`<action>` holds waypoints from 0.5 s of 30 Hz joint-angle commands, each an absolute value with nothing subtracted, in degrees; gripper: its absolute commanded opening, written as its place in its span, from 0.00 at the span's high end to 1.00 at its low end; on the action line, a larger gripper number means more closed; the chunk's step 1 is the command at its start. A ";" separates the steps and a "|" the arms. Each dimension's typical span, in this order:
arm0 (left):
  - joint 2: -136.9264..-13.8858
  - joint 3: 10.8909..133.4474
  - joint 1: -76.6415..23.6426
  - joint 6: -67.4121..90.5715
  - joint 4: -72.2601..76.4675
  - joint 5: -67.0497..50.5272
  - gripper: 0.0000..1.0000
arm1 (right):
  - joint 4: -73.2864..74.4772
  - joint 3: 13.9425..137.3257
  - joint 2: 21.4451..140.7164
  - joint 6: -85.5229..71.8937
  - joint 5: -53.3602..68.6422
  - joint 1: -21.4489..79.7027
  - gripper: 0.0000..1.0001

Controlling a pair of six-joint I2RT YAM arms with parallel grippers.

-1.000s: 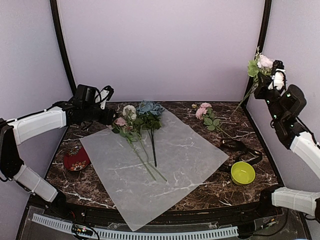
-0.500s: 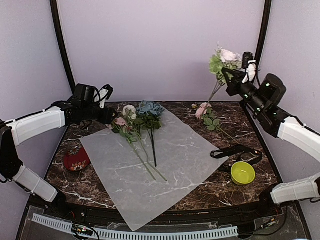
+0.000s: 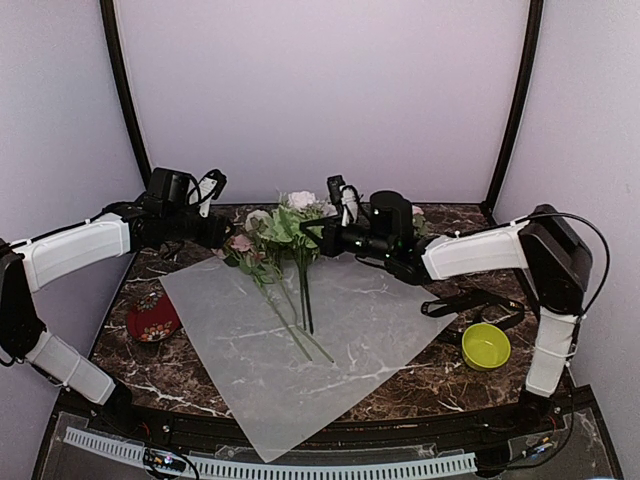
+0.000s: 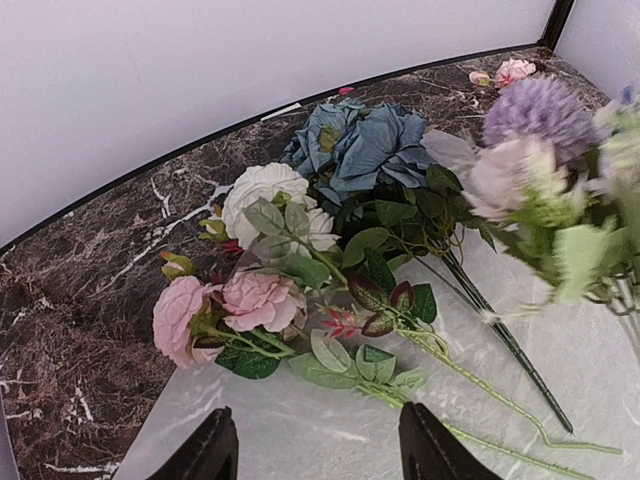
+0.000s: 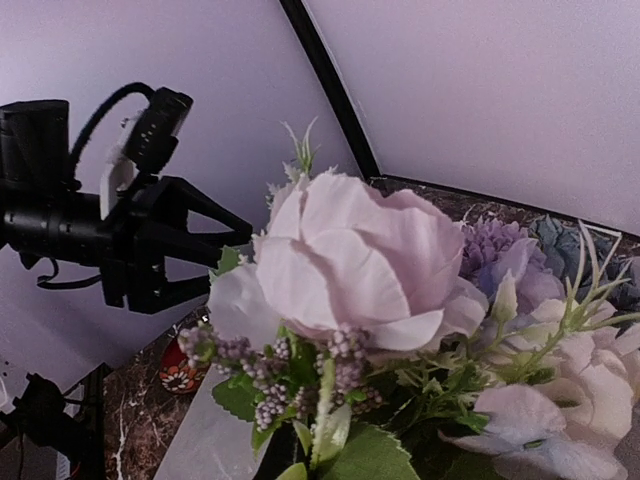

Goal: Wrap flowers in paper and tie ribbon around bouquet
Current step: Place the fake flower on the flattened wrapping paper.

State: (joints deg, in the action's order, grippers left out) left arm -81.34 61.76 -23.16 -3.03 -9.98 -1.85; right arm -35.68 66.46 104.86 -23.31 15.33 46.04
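"Where were the flowers (image 3: 272, 262)?"

"Lying on the far half of the paper (image 3: 350, 330), stems pointing towards its middle. The right gripper (image 3: 318, 236) was clamped on one more pale-pink sprig (image 3: 301, 200), just above those blooms. The left gripper (image 4: 315, 458) stood half open at the paper's far-left edge, holding nothing."

"So, gathering?"

"I'd say so. Next, that sprig needed lowering alongside the others. The ribbon (image 3: 470, 296) lay partly over the paper's right corner, untouched. No writing I could read anywhere."
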 commanded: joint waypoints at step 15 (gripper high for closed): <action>-80.43 61.07 -23.18 -4.17 -10.39 -1.91 0.43 | -7.46 84.62 114.72 -9.25 20.46 44.68 0.88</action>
